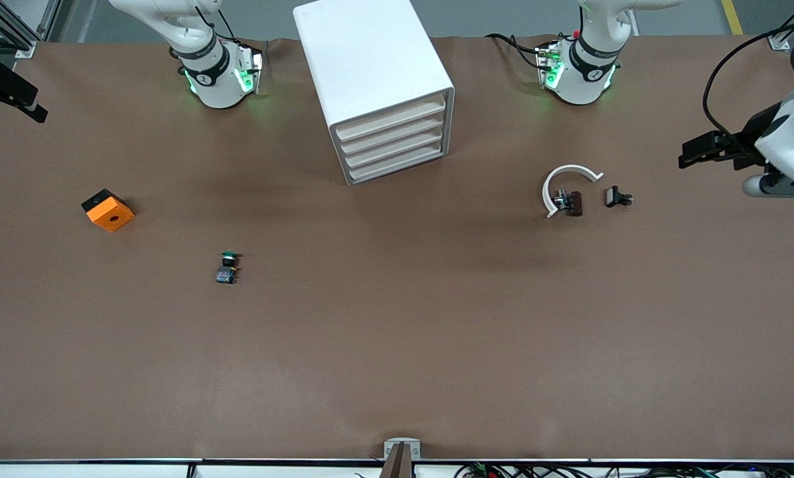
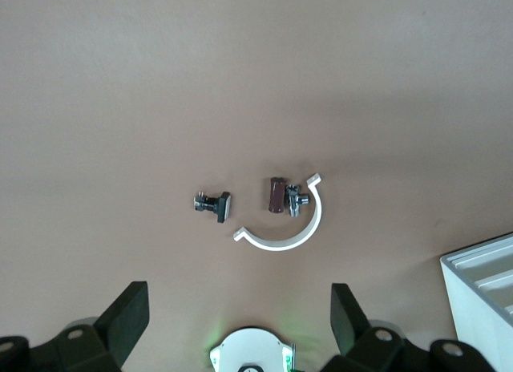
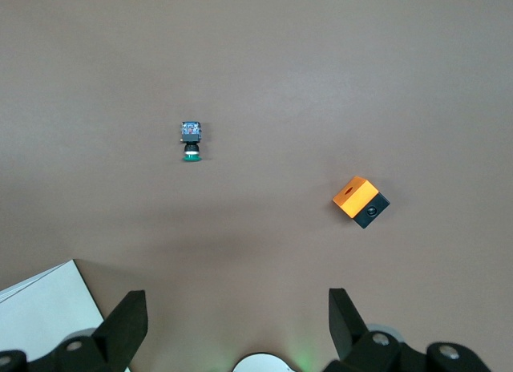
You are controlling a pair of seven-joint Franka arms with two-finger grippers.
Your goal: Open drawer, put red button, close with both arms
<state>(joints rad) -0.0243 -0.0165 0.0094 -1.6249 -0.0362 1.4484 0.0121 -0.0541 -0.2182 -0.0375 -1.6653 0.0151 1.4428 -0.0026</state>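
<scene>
Your left gripper gapes wide over a curved white plastic clip. Right gripper, equally wide, hangs above the green-capped button and boxy orange cube. Smooth white drawer cabinet: all drawers shut.

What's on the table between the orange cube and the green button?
Nothing. Between the orange cube and the green button there's only bare brown table, seen in the front and right wrist views.

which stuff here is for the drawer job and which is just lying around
Job: drawer cabinet; left gripper and right gripper, open at the table's ends. Red button too, beside the white ring.
Lying about: green button, orange cube, white ring, black clip.
</scene>
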